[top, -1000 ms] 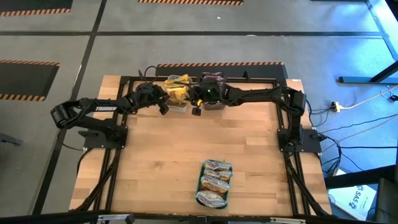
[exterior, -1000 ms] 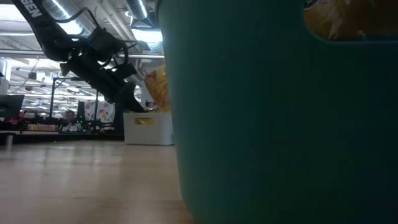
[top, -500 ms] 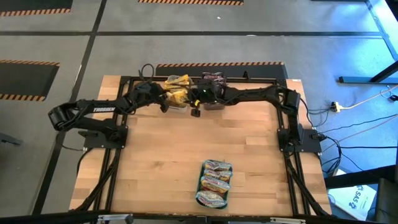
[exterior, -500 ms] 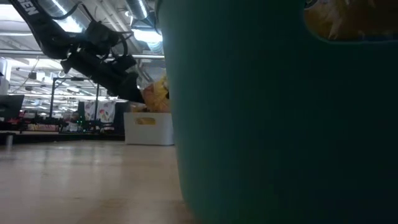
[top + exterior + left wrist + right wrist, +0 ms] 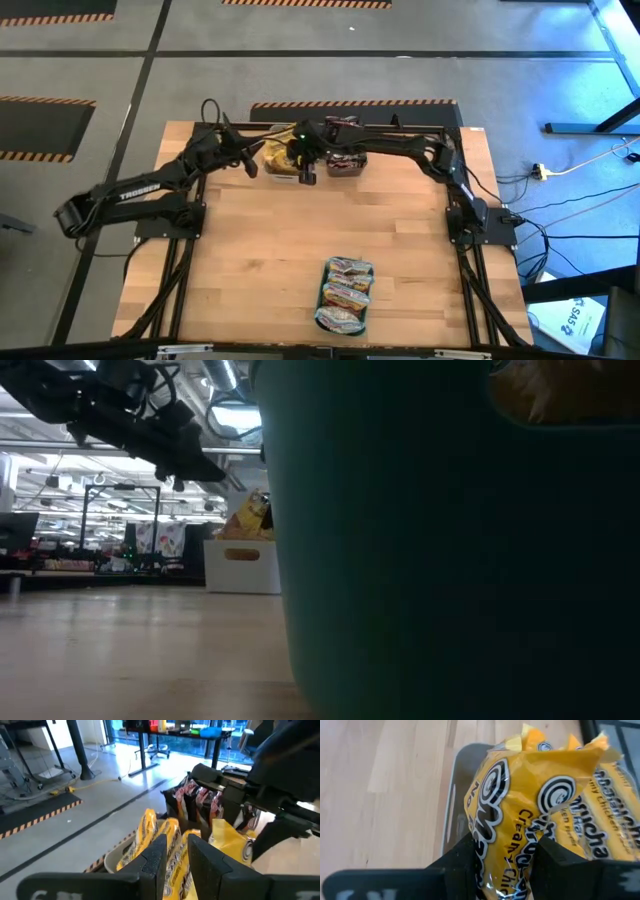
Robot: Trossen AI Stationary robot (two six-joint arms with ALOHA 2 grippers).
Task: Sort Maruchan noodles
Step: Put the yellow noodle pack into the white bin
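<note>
At the table's far edge a clear grey tub holds yellow Maruchan noodle packets. A second tub beside it holds dark brown-red packets. My right gripper reaches in from the right over the yellow tub and is shut on a yellow packet. My left gripper hangs raised just left of that tub, slightly open, with nothing between its fingers. Near the front edge, pale packets lie in the teal tray. My right gripper pinches the yellow packet between its two fingers, on its printed faces near its nearer end. The fingers slant down from the table's right side. The packet stands out ahead of them over the tub, beside other yellow packets. Whether it rests on them I cannot tell.
A black frame runs round the table's edges, just behind the tubs. The bare wooden top stretches between the tubs and the teal tray, whose wall fills most of the low view.
My left gripper has risen and drawn back from the yellow tub toward the table's left edge, tipping closer to level. My right gripper has come lower over the yellow tub, tipping further down, still shut on the yellow packet.
</note>
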